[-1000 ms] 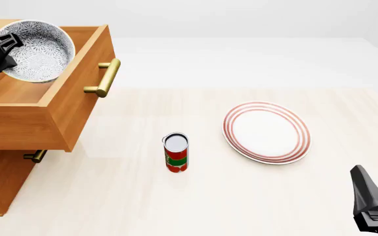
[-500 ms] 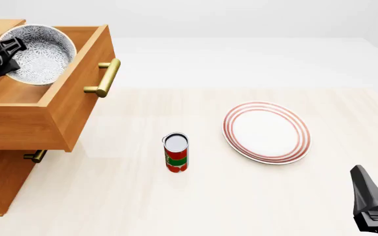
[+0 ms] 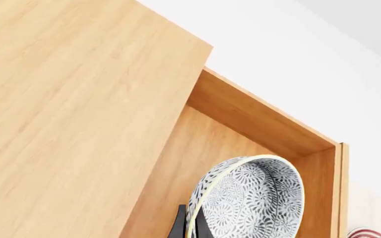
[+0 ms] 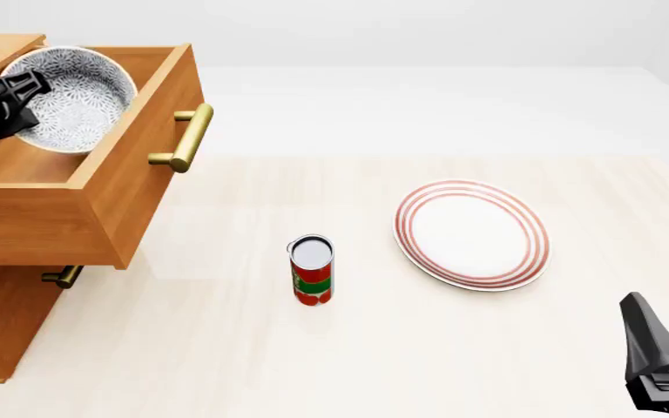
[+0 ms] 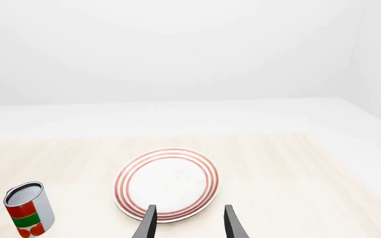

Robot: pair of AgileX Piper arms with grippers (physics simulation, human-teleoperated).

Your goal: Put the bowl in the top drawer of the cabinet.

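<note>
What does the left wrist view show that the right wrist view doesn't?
Only the left wrist view shows the bowl, tilted on edge with the left gripper shut on its rim, inside the open top drawer, beside the cabinet top. Only the right wrist view shows the can and the right gripper, open and holding nothing. Both share the plate: whole in the right wrist view, only a sliver at the frame's edge in the left.
</note>
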